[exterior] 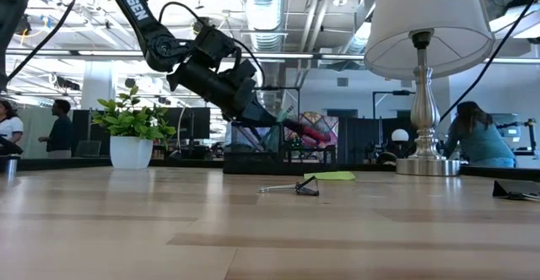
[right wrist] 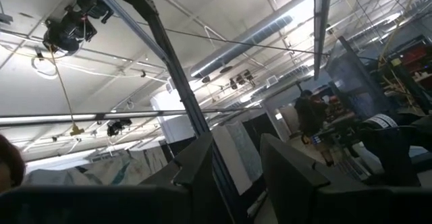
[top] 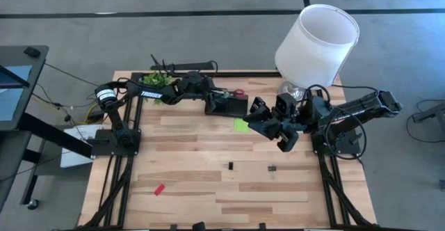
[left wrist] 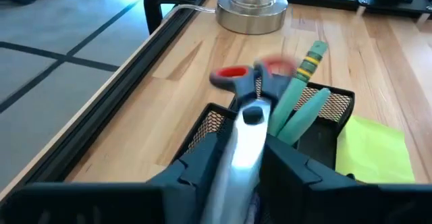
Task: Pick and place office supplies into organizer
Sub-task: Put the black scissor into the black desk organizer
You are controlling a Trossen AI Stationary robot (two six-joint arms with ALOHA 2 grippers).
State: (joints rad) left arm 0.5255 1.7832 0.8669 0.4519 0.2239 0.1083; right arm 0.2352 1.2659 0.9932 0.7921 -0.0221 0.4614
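Reaching over the far edge of the table (top: 208,189), the left gripper (left wrist: 239,166) is hovering at the black mesh organizer (top: 226,104), its fingers slightly parted around the steel blades of red-handled scissors (left wrist: 250,82) whose tips are hidden. Green pens (left wrist: 300,96) are standing in the organizer's taller compartment. The right gripper (top: 263,120) is waiting mid-table, tilted upward, fingers apart and empty. A lime sticky-note pad (top: 241,125), two black clips (top: 230,165) and a red eraser (top: 159,189) are lying on open wood.
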